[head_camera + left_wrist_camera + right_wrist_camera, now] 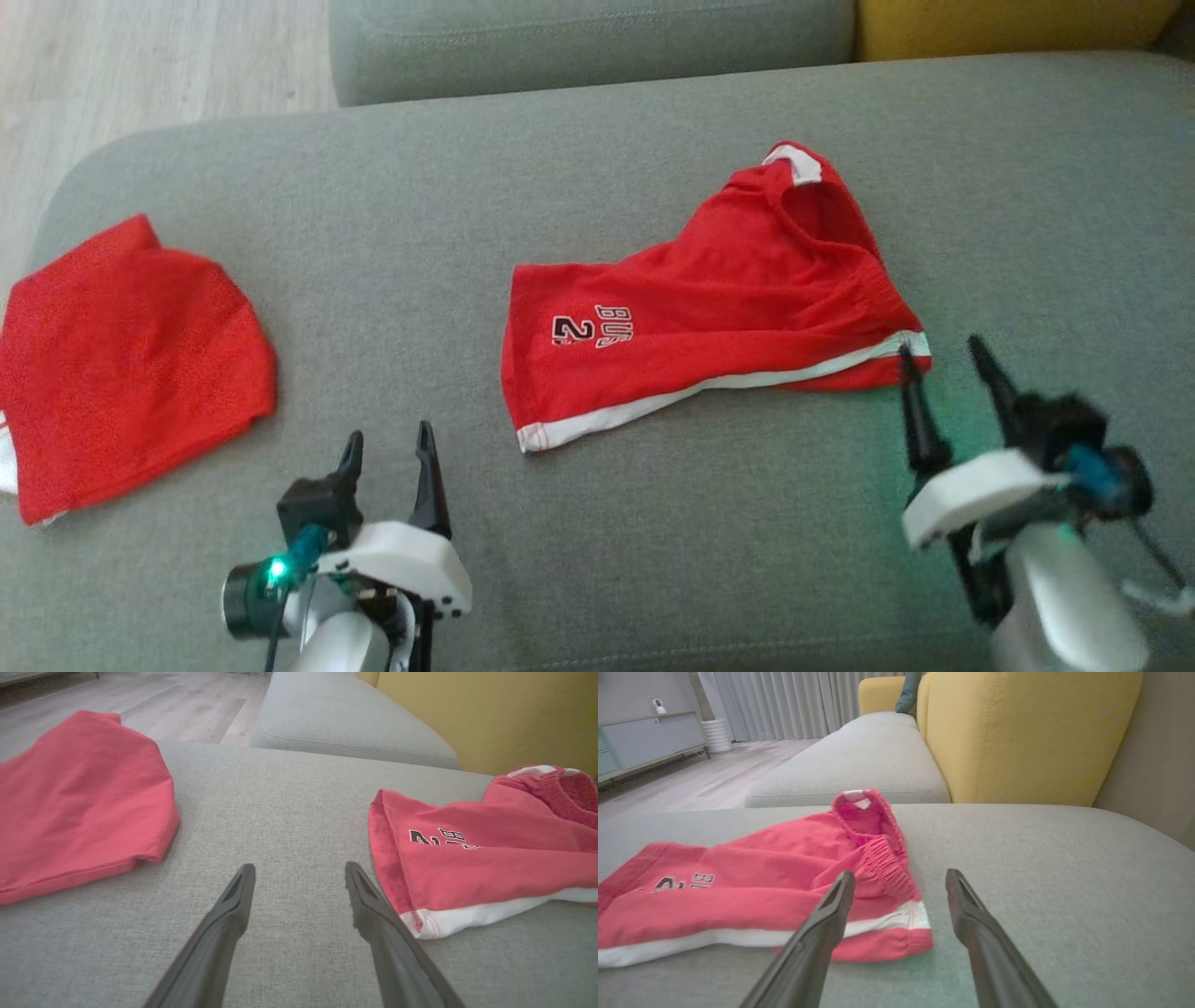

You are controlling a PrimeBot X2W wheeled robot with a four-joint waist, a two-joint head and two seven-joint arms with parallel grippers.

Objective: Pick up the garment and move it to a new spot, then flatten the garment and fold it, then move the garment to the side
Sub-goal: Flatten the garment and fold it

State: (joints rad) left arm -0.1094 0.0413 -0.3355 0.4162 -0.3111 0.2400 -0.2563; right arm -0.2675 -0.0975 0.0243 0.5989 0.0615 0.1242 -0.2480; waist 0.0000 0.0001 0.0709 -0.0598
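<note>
Red basketball shorts point(709, 308) lie rumpled on the sofa seat point(597, 168), just ahead of my right pincer point(940, 347), right of my left pincer point(390, 432); both gape empty. Flattening, folding, shifting aside remain, I judge.

Open grey sofa seat point(392, 233) ahead of the left pincer point(390, 434), between the red cloth point(131, 364) at left and the red shorts point(709, 299) at centre; more open seat right of the shorts; a yellow backrest point(1017, 737) bounds the far right.
</note>
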